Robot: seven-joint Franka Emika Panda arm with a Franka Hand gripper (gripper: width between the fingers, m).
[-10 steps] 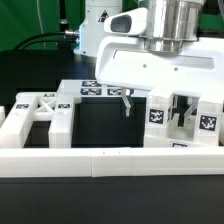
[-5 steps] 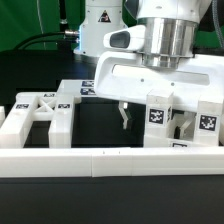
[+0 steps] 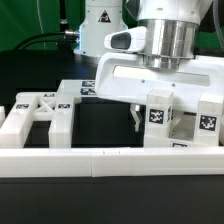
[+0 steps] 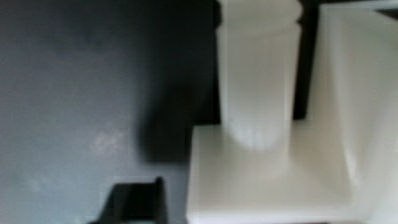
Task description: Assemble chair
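A white chair part (image 3: pixel 158 112) with black-and-white tags stands at the exterior view's right, just behind the border rail. My gripper (image 3: pixel 155 120) is lowered over it. One dark finger (image 3: pixel 137 119) shows close beside its left block and the other finger is hidden behind the part. In the wrist view the gripper (image 4: pixel 231 205) straddles the white part (image 4: pixel 285 170). The dark finger (image 4: pixel 143 200) stands a narrow gap from the part's edge, and a white rod (image 4: pixel 258 70) runs away from it. A second white chair frame (image 3: pixel 40 115) lies at the left.
The long low white border rail (image 3: pixel 110 160) runs across the front. The marker board (image 3: pixel 92 90) lies flat behind the parts. The robot base (image 3: pixel 100 25) and cables stand at the back.
The hand came down and then held still. The visible finger moved to the exterior view's right, toward the tagged block, narrowing the jaws.
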